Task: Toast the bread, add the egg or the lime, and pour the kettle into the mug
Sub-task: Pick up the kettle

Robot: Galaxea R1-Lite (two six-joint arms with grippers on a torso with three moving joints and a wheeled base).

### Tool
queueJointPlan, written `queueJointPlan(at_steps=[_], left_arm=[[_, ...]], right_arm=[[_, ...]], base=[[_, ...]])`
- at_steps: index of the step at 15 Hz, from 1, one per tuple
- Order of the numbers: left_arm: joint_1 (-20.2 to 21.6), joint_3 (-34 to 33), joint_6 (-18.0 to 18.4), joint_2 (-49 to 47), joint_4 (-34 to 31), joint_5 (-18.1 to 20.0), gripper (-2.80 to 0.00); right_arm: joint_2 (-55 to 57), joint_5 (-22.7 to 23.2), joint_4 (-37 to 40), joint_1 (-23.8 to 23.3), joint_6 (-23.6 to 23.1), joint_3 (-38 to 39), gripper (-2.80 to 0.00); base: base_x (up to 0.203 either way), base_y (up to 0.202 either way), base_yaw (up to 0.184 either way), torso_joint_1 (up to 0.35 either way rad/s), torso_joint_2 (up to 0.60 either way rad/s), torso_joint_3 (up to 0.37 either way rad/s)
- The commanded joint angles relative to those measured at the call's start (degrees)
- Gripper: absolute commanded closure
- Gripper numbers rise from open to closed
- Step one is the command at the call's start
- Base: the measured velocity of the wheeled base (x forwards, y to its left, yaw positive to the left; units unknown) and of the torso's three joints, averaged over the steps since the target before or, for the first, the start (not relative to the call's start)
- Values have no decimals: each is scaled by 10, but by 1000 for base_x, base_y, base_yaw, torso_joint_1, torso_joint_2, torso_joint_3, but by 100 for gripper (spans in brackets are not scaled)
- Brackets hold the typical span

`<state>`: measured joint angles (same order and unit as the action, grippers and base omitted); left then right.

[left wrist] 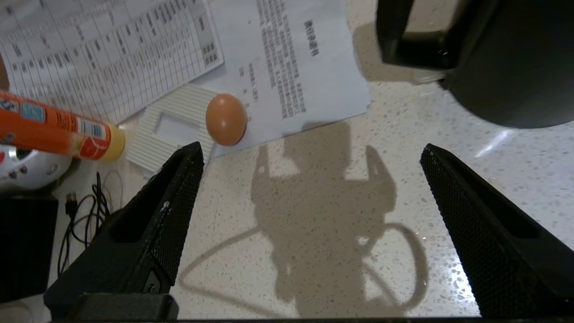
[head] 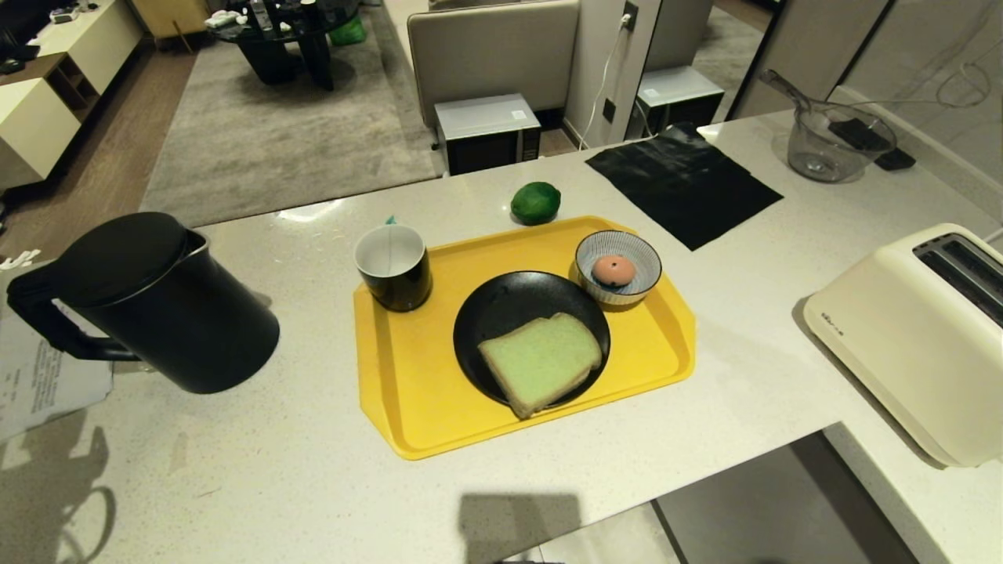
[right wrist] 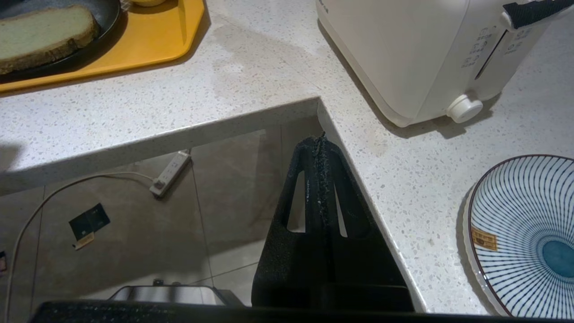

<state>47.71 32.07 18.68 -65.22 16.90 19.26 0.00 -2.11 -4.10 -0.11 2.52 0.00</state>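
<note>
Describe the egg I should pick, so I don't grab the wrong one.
Find the yellow tray in the middle of the counter. At its far right corner sits a small striped bowl, and the pink egg lies inside it. The other egg is darker brown and rests on papers beside the kettle.

The robot's black, mesh-textured left gripper (left wrist: 309, 179) hung above the counter with its two fingers (left wrist: 175, 211) spread wide and nothing between them, while the matching black right gripper (right wrist: 319, 139) sat parked low at the counter's edge, fingers pressed together, empty
</note>
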Motion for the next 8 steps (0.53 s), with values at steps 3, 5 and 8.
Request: queueJointPlan(at_steps=[3,5,8], left_arm=[[5,17,-2,-56,13,12,-280],[-1,18,-13,-78,29,15,-280],[-21,45,-23,-121,50,15,-280]], right_arm=[[1,0,0,0,0,15,0],[1,0,0,0,0,15,0],[1,0,0,0,0,15,0]], base=[[0,0,0,0,0,0],[0,0,0,0,0,0],[0,0,0,0,0,0]])
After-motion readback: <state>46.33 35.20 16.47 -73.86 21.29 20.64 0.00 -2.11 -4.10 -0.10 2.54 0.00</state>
